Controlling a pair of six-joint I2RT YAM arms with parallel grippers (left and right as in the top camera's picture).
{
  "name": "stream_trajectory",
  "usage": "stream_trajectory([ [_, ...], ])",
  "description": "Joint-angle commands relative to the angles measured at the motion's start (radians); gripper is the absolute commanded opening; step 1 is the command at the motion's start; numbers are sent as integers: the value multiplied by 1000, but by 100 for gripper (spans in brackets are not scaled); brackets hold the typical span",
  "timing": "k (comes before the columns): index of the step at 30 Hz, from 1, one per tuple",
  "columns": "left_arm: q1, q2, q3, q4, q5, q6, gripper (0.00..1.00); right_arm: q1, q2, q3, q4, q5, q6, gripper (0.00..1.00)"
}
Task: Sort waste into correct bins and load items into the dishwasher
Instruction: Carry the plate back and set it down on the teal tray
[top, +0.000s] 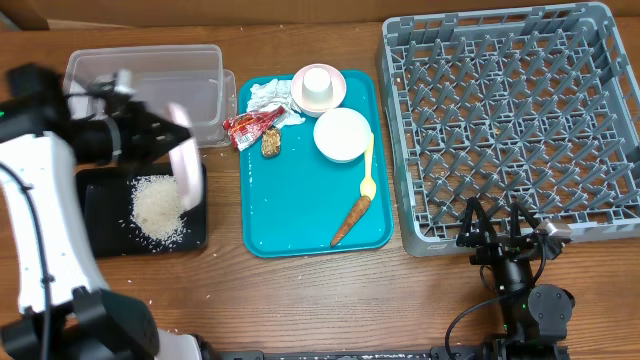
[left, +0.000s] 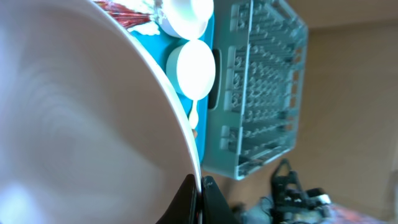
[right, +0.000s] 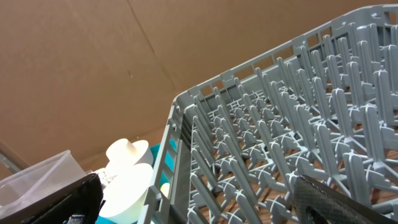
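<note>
The large round white plate (top: 186, 160) is gripped at its rim by the left hand (left: 198, 190), whose fingers are closed narrowly on it. It is held steeply tilted over the shallow black tray (top: 100, 205), near the left edge of the counter. A heap of white rice grains (top: 160, 207) lies in that tray, and the plate face shown in the left wrist view looks bare, though it is blurred. The step in hand is therefore judged to be the tipping of rice off the plate, at or close to its end. The clear tub (top: 150, 75), toward the far left corner, is seen to hold nothing.

The right hand (top: 495, 210) is spread wide and holds nothing. It is parked just at the near rim of the grey dish rack (top: 510, 120), by the near right corner of the counter.

A short carry is called for next: the plate is to be brought level, lifted, and set down on the teal tray (top: 295, 200). There it should be laid flat. Enough height will be needed to clear the small white cup (top: 318, 82) seated in the pale pink dish (top: 335, 92).

The rest is left on the teal tray for later steps:
- white bowl (top: 342, 135)
- yellow spoon (top: 368, 170)
- carrot (top: 352, 220)
- red wrapper (top: 250, 125)
- brown lump (top: 271, 143)
- crumpled napkin (top: 268, 95)
</note>
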Motion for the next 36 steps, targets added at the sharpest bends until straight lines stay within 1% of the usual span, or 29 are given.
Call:
stream_trajectory([
  [1, -183, -55, 4, 75, -180, -156, 5, 0, -7, -10, 5, 6, 2, 100],
  [4, -361, -53, 4, 157, -216, -180, 4, 0, -7, -10, 5, 6, 2, 100],
  [5, -449, -51, 4, 196, -275, -204, 4, 0, -7, -10, 5, 6, 2, 100],
  [8, -608, -44, 4, 242, -493, -286, 4, 1, -7, -10, 5, 6, 2, 100],
  [15, -900, 2, 4, 262, -913, -386, 4, 0, -7, -10, 5, 6, 2, 100],
  [16, -938, 20, 4, 261, -952, -395, 4, 0, -7, -10, 5, 6, 2, 100],
  [19, -993, 62, 3, 256, -986, -399, 4, 0, -7, -10, 5, 6, 2, 100],
  [23, -1042, 154, 3, 242, -1033, -438, 4, 1, -7, -10, 5, 6, 2, 100],
  [28, -1055, 261, 3, 213, -1031, -448, 4, 0, -7, -10, 5, 6, 2, 100],
  [32, -1055, 327, 3, 185, -1030, -501, 4, 0, -7, -10, 5, 6, 2, 100],
  [36, -1056, 388, 3, 178, -1027, -502, 4, 0, -7, -10, 5, 6, 2, 100],
])
